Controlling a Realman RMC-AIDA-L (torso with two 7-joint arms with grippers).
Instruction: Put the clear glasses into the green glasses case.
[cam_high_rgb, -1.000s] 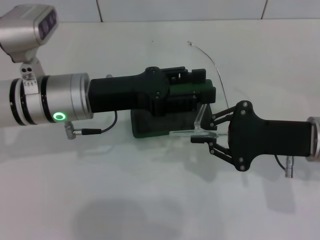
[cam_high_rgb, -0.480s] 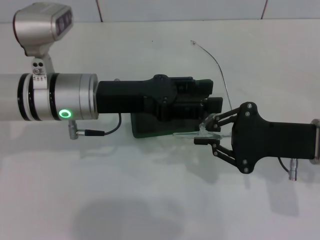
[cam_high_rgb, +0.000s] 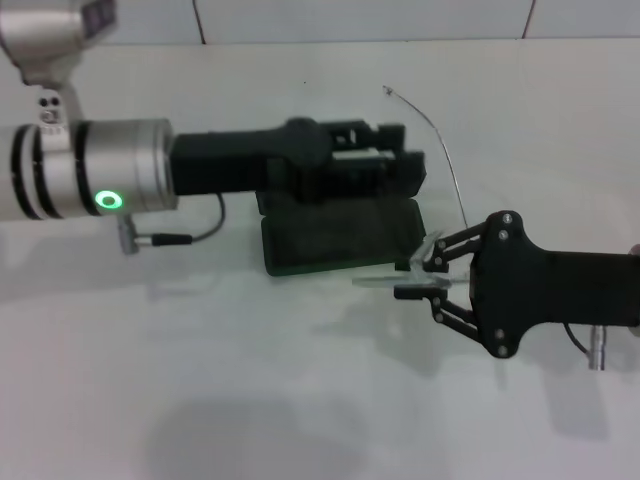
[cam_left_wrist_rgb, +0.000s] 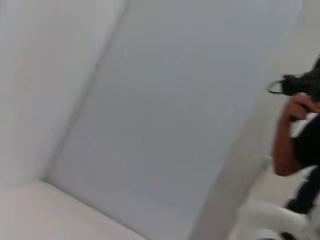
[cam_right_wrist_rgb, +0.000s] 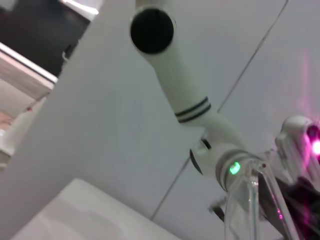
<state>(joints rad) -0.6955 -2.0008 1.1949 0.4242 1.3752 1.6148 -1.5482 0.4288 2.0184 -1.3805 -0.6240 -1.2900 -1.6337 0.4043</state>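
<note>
The green glasses case (cam_high_rgb: 335, 240) lies open at the table's middle, its dark base showing. Its lid stands up at the far side under my left gripper (cam_high_rgb: 385, 160), which is part open. My right gripper (cam_high_rgb: 422, 276) sits just off the case's near right corner, shut on the clear glasses (cam_high_rgb: 385, 281). One thin clear temple arm (cam_high_rgb: 440, 140) curves away over the table behind it. Part of the clear frame (cam_right_wrist_rgb: 248, 200) rises close in the right wrist view. The left wrist view shows neither the case nor the glasses.
A white table (cam_high_rgb: 250, 380) carries the work, with a tiled wall behind it. A cable (cam_high_rgb: 185, 237) hangs from my left wrist beside the case. The left wrist view shows a wall and a person (cam_left_wrist_rgb: 292, 142) at the edge.
My left gripper drew back and away, baring more of the case's base. The right gripper barely moved, with the glasses in it.
</note>
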